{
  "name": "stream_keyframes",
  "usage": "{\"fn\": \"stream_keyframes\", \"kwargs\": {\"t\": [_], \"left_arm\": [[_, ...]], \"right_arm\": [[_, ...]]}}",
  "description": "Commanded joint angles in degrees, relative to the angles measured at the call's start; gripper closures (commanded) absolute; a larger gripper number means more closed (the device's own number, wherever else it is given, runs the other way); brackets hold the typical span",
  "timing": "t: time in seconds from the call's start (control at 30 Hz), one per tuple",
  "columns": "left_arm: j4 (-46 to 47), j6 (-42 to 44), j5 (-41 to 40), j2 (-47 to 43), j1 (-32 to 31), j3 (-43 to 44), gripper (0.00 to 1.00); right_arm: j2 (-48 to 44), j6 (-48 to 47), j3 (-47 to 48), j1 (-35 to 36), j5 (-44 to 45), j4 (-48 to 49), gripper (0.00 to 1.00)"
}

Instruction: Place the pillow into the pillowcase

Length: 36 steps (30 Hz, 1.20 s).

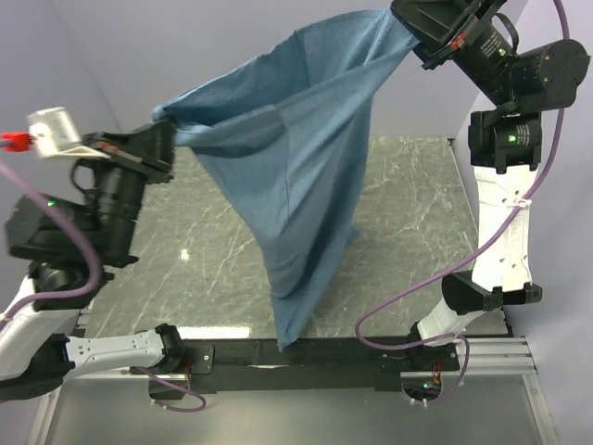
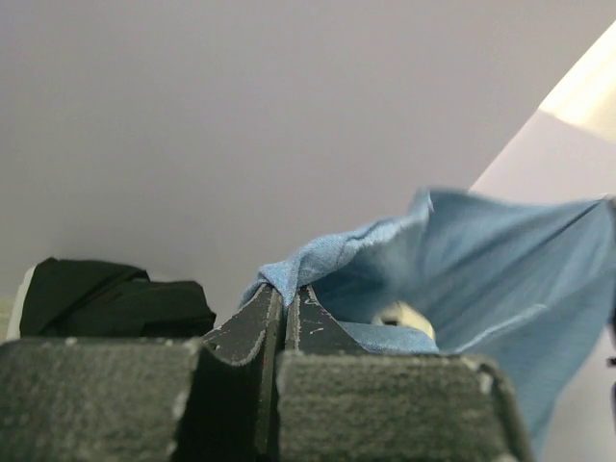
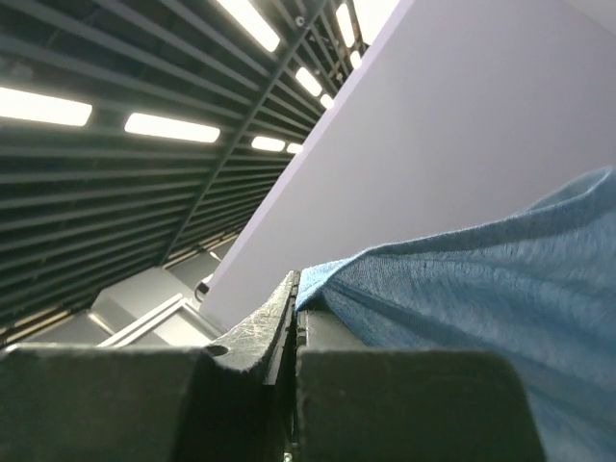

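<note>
**A:** What is the left gripper (image 1: 163, 118) doing?

**B:** Its jaws are pressed together on one upper corner of the pillowcase (image 1: 287, 176). A small peak of blue cloth pokes out just past the fingertips.

**A:** And the right gripper (image 1: 400, 15)?

**B:** It is clamped tight on the opposite corner. The fabric runs off from those jaws to one side in a taut sheet.

**A:** Where does the rest of the sack lie?

**B:** It is stretched between the two pairs of jaws and hangs well below both. It narrows to a point that comes down to the near edge of the table (image 1: 408, 204).

**A:** Is there anything else close to the left jaws?

**B:** The left wrist view shows a pale patch (image 2: 404, 316) among the blue folds just beyond the tips. What it is cannot be told. Off to the other side of those jaws, farther away, lies a dark bundle (image 2: 106, 298), too unclear to name.
</note>
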Motion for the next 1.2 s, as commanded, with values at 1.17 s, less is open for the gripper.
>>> {"fn": "stream_keyframes", "kwargs": {"t": [1.17], "left_arm": [[4.5, -26.2, 28.8, 5.5, 0.0, -30.2, 0.99]], "right_arm": [[-56.0, -43.4, -110.6, 16.8, 25.9, -12.9, 0.94]]}}
